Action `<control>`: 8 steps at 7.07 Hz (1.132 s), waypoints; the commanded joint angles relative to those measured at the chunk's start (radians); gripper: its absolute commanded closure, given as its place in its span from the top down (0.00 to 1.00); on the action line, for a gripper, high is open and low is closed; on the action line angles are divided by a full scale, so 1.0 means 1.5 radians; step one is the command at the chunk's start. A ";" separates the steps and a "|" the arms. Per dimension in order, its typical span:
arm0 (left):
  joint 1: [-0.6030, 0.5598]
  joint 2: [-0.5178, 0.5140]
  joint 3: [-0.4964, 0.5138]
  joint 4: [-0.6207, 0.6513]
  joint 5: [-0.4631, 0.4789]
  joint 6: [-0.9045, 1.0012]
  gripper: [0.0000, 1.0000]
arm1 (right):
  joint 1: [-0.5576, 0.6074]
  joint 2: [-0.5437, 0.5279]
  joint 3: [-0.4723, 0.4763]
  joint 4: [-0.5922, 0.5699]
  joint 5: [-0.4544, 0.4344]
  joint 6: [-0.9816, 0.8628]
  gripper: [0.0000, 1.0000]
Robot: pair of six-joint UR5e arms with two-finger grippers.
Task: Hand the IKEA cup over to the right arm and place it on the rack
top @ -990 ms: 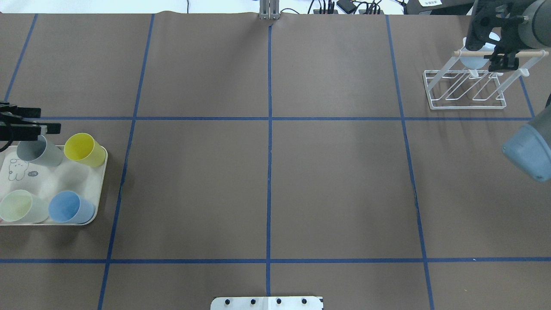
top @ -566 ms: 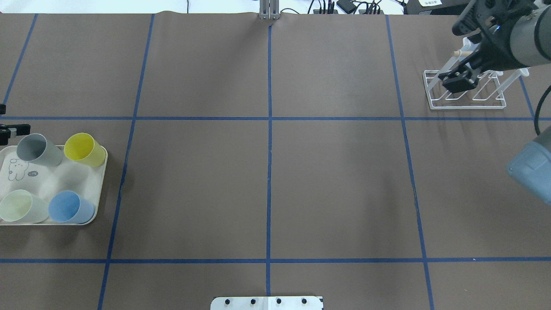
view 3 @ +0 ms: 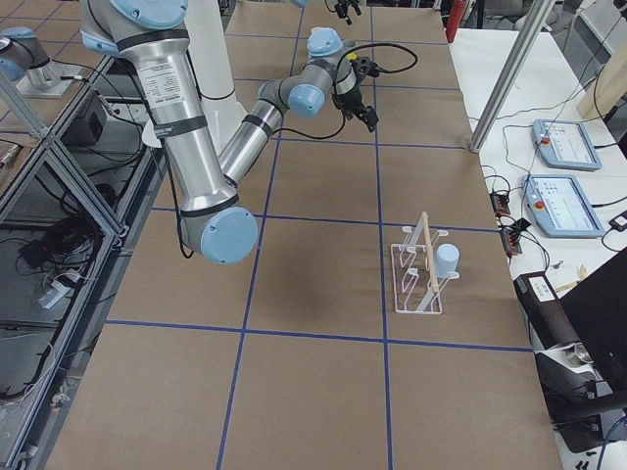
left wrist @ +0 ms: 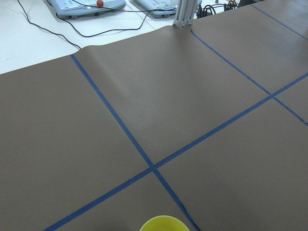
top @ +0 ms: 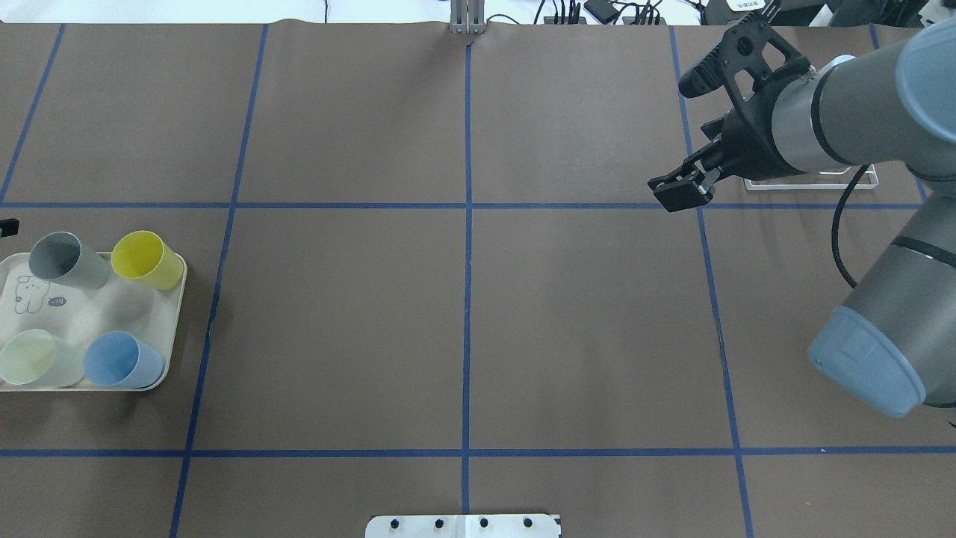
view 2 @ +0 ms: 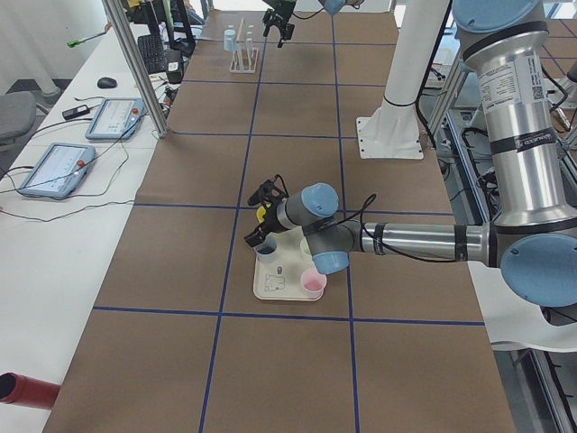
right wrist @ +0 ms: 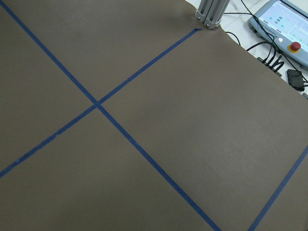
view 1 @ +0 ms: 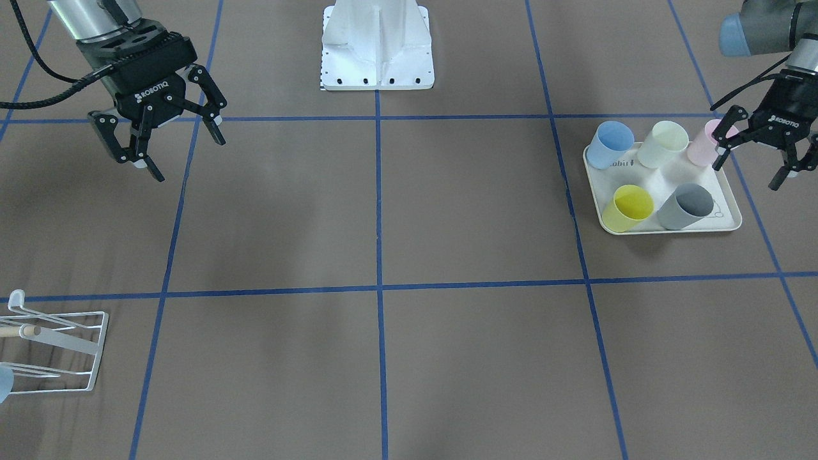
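White wire rack (view 3: 419, 266), far right end of the counter (top: 336, 336): carries one pale-blue cup (view 3: 447, 259) on a prong.

Cream tray (view 1: 671, 229), left end of the counter: holds five cups, all tilted. Lists deeper-blue cup (view 1: 607, 144), pale-green cup (view 1: 661, 144), pink cup (view 1: 703, 144), yellow cup (view 1: 629, 207) and grey cup (view 1: 687, 206). None lifted.

Right gripper (view 1: 185, 156): hangs above bare counter, well apart from the rack. Fingers spread, nothing between them.

Left gripper (view 1: 748, 174): hovers just beside the tray's edge, near the pink cup. Fingers spread and empty. No contact with any cup, as far as the views show.

Progress, as a judgement: one cup delivered to the rack, none in transfer at present.

Left to do for the next cup:
- grasp from the tray by the left gripper
- carry toward mid-counter
- hand over to the right gripper
- hang on a free prong

Cannot tell which tray cup is intended next.
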 commanded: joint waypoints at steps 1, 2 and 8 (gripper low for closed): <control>0.030 -0.041 0.072 -0.003 0.008 0.005 1.00 | -0.008 0.001 0.000 0.000 -0.001 0.002 1.00; 0.059 -0.043 0.078 -0.003 0.009 0.006 1.00 | -0.009 0.002 0.000 0.001 0.000 0.002 1.00; 0.074 -0.045 0.156 -0.103 0.000 0.003 0.04 | -0.009 0.004 0.000 0.001 -0.001 0.002 1.00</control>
